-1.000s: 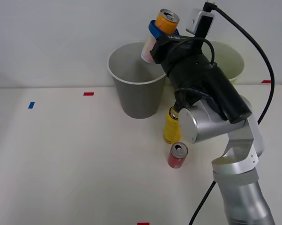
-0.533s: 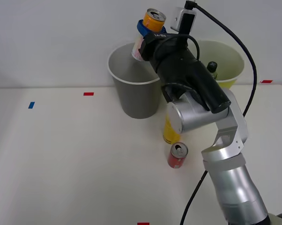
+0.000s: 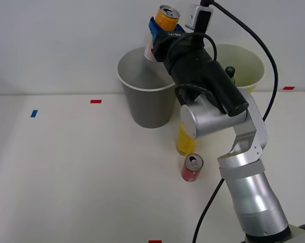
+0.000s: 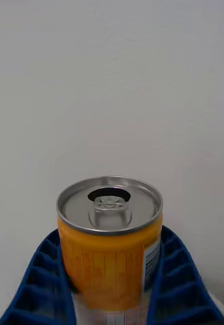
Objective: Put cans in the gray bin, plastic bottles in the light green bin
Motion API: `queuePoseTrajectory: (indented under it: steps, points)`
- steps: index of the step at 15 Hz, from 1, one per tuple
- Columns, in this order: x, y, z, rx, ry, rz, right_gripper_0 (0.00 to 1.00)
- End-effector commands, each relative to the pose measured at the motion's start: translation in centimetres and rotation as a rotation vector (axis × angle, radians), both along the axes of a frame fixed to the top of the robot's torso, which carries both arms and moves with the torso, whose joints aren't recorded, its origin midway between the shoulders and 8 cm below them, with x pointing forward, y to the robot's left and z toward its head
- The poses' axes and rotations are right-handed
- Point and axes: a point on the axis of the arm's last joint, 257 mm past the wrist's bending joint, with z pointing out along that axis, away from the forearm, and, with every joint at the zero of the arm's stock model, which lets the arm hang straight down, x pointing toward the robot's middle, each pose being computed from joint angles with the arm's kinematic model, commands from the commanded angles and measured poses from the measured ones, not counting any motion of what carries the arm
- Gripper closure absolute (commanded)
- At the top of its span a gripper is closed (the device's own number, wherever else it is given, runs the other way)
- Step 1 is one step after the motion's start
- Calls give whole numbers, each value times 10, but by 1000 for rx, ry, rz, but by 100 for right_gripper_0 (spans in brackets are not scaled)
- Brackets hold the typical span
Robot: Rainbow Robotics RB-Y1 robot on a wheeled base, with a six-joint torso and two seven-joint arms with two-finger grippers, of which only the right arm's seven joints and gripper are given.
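Observation:
My right gripper [image 3: 160,31] is opening around the orange-and-pale-pink can [image 3: 164,23], which is still between the fingers, tilted in the air above the back rim of the gray bin [image 3: 146,88]. In the right wrist view the can [image 4: 109,238] fills the space between the blue ribbed fingers [image 4: 38,284], silver pull-tab top up. On the table a short red can [image 3: 191,167] stands in front of the yellow plastic bottle [image 3: 184,139], whose top the arm covers. The light green bin [image 3: 243,66] stands to the right of the gray one, and a dark black-capped bottle [image 3: 230,74] shows inside it.
My arm [image 3: 228,131] rises from the lower right and crosses over the yellow bottle and part of the light green bin. Red tape marks [image 3: 96,101] and a blue one [image 3: 34,113] lie on the white table. A plain wall stands close behind the bins.
The gripper with the orange can has moved slightly left, still above the gray bin's rim. The forearm leans slightly more to the left.

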Motion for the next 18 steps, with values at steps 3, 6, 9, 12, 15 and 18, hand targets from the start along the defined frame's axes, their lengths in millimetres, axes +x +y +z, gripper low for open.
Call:
queuePoseTrajectory:
  steps: [3,6,9,12,15,18]
  points:
    - [-1,1,-1,-1,0,3,0]
    - [-1,2,0,5,1,7,0]
    - [-1,1,0,10,1,8,0]
    - [-2,2,2,17,-4,12,0]
    - [-6,0,12,52,-37,21,0]
    - [-23,-15,22,110,-69,21,0]
